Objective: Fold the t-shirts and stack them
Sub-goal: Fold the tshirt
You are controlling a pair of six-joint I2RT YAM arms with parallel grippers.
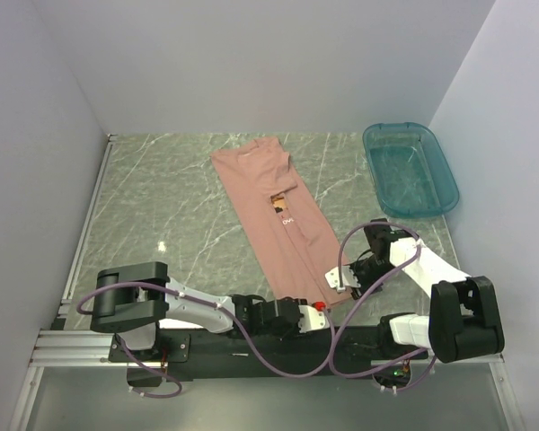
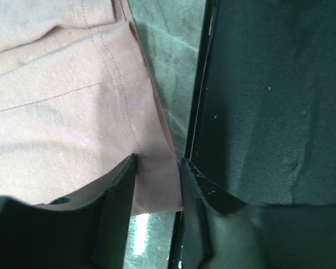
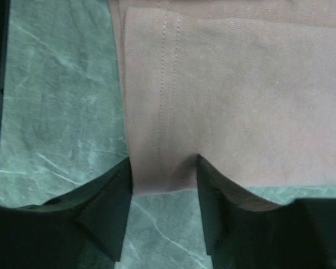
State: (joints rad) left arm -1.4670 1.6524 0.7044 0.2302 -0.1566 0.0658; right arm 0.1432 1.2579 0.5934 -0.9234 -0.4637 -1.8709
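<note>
One salmon-pink t-shirt (image 1: 268,202) lies folded into a long narrow strip, running diagonally from the back centre to the near right, with a bit of its print (image 1: 279,208) showing. My left gripper (image 1: 307,312) is at the strip's near end; in the left wrist view (image 2: 157,168) its open jaws straddle the stitched hem corner of the shirt (image 2: 61,112). My right gripper (image 1: 341,280) is at the near right edge; in the right wrist view (image 3: 163,162) its open jaws straddle the shirt's hem (image 3: 241,84). The fabric lies flat between both pairs of jaws.
A teal plastic tub (image 1: 409,169) stands at the back right. The table is green marble (image 1: 162,197) with white walls on three sides. The black mounting rail (image 2: 269,101) runs right beside my left gripper at the near edge.
</note>
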